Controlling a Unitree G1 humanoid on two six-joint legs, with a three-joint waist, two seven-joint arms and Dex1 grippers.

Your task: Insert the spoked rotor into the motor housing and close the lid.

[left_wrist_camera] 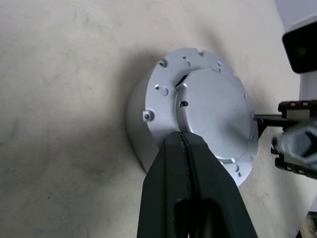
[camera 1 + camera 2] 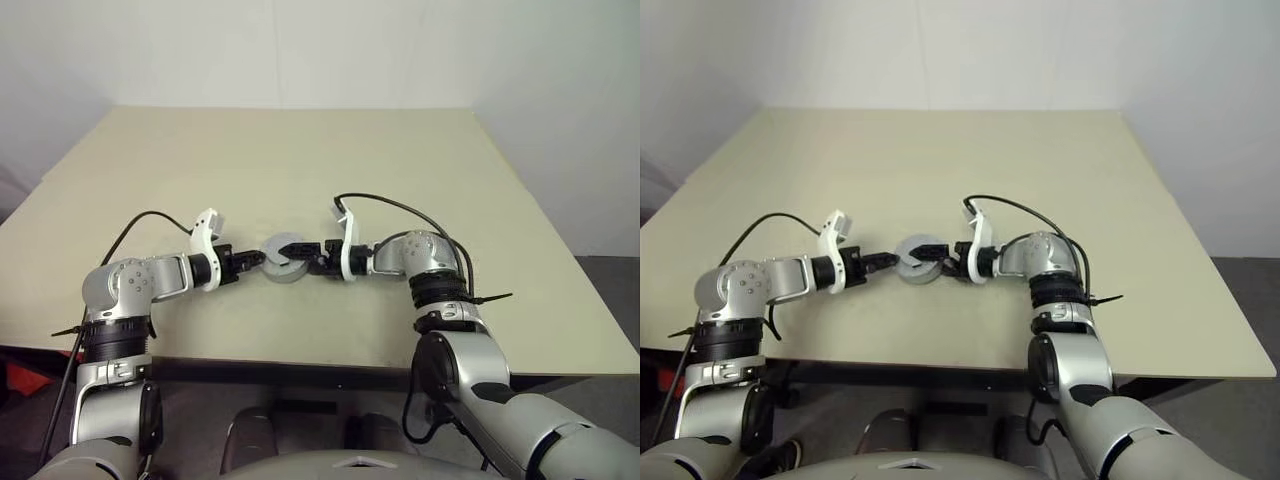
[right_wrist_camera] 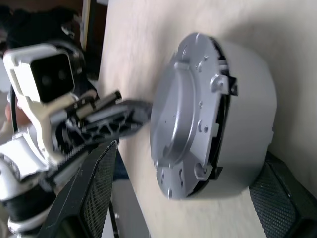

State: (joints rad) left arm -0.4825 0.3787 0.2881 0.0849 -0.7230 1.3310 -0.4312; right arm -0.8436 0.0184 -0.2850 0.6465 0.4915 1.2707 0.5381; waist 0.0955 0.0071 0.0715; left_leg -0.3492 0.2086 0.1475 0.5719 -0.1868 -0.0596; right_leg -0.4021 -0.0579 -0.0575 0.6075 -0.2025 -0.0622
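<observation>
The motor housing is a short grey drum on the table near its front edge. The silver lid lies on top of it, slightly askew, with a dark gap along one side. The spoked rotor is hidden. My left gripper is shut with nothing between its fingers, and its tip rests on the lid's edge. From the opposite side, my right gripper stands open around the housing, one finger on each side of the drum, not clamped on it.
The beige table stretches away behind the housing, with walls beyond its far and right edges. The front edge runs just below both forearms. Black cables loop off both wrists.
</observation>
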